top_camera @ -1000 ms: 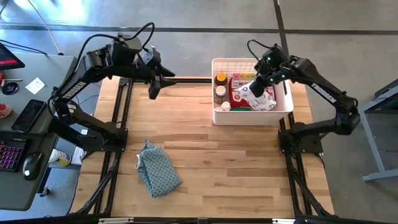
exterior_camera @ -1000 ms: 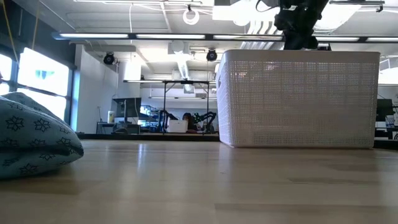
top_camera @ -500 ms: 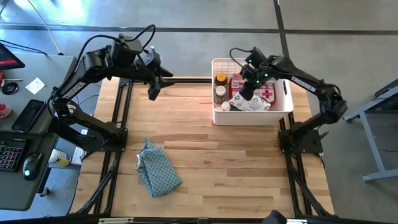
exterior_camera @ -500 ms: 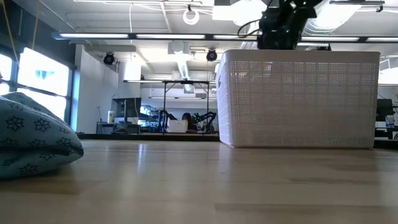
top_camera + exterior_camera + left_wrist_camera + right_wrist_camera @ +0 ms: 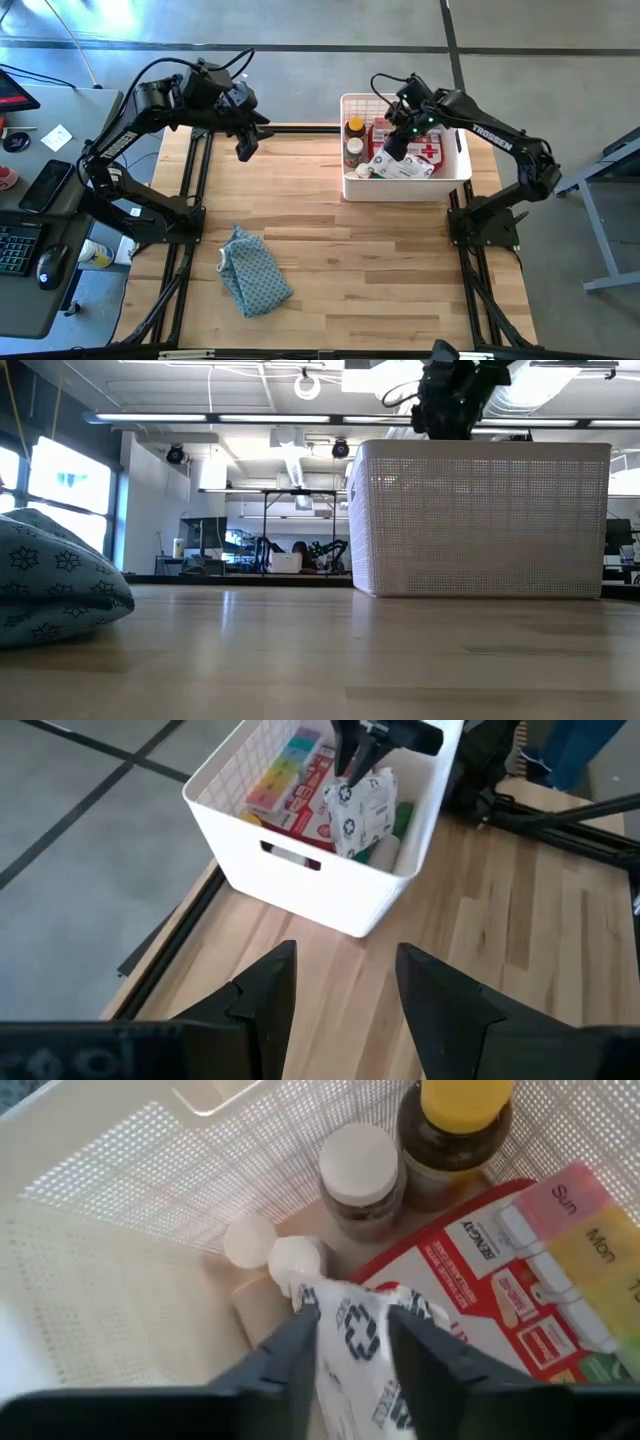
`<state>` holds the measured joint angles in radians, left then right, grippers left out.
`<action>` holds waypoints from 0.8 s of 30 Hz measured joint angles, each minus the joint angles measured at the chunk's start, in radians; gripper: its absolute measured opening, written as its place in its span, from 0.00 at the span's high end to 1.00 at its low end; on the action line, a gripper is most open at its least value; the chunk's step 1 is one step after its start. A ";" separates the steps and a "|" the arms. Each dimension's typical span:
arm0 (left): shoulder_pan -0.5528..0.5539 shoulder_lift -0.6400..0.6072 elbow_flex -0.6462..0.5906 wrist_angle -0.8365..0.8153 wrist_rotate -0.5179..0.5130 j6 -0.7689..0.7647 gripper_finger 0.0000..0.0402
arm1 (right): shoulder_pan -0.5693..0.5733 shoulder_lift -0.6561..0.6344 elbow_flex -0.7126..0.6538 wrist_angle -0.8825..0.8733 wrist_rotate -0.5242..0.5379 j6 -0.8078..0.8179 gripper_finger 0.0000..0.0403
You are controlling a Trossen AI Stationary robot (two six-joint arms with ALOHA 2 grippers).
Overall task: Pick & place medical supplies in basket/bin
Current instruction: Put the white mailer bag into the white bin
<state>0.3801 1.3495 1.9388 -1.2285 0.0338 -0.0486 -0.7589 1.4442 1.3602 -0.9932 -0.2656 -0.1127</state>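
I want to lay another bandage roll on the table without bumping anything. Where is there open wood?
The wood between the patterned cloth and the white bin is bare, and so is the near right stretch in front of the bin. The bin itself is crowded: bottles, the red case, and the right pincer at the white packet.

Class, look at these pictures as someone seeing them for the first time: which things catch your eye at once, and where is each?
The white bin at the table's far right edge draws the eye, packed with a red first-aid case, two pill bottles and a rainbow pill organizer. The right gripper reaches down into it, its fingers either side of a white printed packet. On the near left of the bare wood lies a crumpled blue-grey cloth.
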 joint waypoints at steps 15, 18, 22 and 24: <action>0.000 0.000 0.000 0.007 0.013 0.000 0.49 | -0.049 -0.062 0.000 -0.300 0.147 -0.085 0.39; 0.000 0.000 0.000 0.007 0.015 0.000 0.49 | -0.079 -0.062 0.000 -0.315 0.123 -0.125 0.38; 0.000 0.000 0.000 0.007 0.016 -0.008 0.49 | -0.116 -0.062 0.000 -0.287 0.096 -0.186 0.38; 0.000 -0.006 0.000 0.006 0.029 -0.008 0.49 | -0.126 -0.062 0.000 -0.266 0.083 -0.220 0.38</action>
<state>0.3798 1.3437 1.9388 -1.2221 0.0629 -0.0566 -0.8851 1.3819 1.3602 -1.2594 -0.1830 -0.3331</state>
